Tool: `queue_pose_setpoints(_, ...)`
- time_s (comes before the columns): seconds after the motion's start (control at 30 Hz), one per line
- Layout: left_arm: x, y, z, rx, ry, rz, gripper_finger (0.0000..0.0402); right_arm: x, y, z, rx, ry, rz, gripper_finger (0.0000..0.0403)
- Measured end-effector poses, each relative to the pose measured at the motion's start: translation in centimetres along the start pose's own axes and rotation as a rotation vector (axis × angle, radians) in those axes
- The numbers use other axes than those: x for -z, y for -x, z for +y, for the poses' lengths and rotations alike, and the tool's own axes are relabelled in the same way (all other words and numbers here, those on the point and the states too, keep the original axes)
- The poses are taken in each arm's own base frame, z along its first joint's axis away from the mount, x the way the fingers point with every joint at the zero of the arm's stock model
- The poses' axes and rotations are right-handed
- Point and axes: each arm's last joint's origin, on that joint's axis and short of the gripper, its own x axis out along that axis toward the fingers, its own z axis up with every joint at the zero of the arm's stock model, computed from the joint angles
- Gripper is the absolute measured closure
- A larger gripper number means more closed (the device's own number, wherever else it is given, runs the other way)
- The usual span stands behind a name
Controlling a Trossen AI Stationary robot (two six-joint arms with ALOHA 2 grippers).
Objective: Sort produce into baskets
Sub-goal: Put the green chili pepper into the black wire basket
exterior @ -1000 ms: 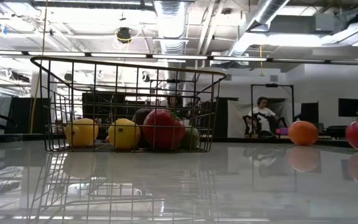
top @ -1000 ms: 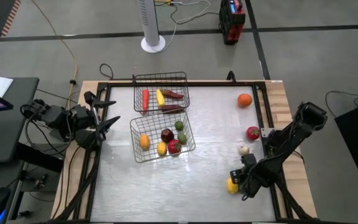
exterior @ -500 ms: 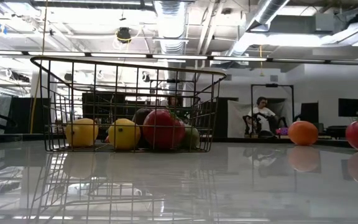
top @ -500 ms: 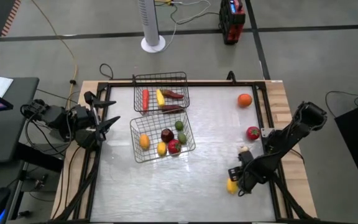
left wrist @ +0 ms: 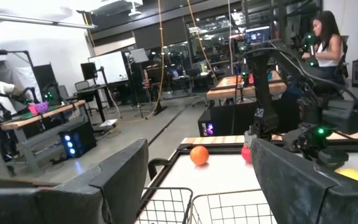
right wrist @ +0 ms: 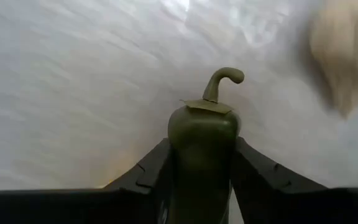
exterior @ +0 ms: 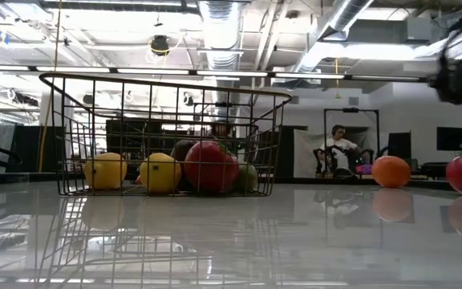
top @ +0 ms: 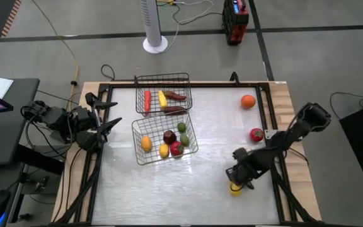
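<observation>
Right gripper (top: 237, 171): lower right of the high view, above the table; jaws closed on a green pepper (right wrist: 204, 134), one finger (right wrist: 143, 176) pressed to each side, curled stem pointing away from the wrist.
Left gripper (top: 111, 124): left edge of the table in the high view, beside the near basket; fingers (left wrist: 120, 174) spread apart, holding nothing.
Table (top: 200, 183): pale glossy top in a dark frame.
Far basket (top: 162, 96): upper centre of the high view; holds a red-orange long piece, a yellow corn-like piece and two dark chili-like pieces.
Near basket (top: 164, 140): just below the far basket, tilted; holds an orange fruit, a lemon, a red apple, a red tomato and green fruit.
Orange (top: 248, 101): loose, upper right of the table.
Red tomato (top: 256, 134): loose, right edge, below the orange.
Yellow lemon (top: 235, 188): loose, just below the right gripper, partly covered by it.
Pale object (right wrist: 344, 56): upper right of the right wrist view, blurred; kind not clear.
People: one seated at a desk, right of centre in the low view.
</observation>
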Motion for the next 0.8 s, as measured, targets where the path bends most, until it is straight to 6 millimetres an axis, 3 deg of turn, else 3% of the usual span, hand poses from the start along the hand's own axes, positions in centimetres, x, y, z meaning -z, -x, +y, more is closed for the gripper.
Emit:
queue_pose_setpoints(0.2, 0.0, 0.0, 0.0, 0.0, 0.001, 0.0, 0.0129, -3.7, 2.5, 1.7, 0.006, 0.097, -0.014, 0.024)
queue_pose_setpoints(0.33, 0.0, 0.0, 0.0, 0.0, 0.001, 0.0, 0.0129, -7.1, 4.4, 2.9, -0.026, 0.153, -0.119, 0.0241)
queue_pose_setpoints(0.8, 0.0, 0.0, 0.0, -0.003, -0.009, 0.001, 0.0129, -19.5, 12.0, 6.2, -0.246, 0.322, -0.755, 0.0235)
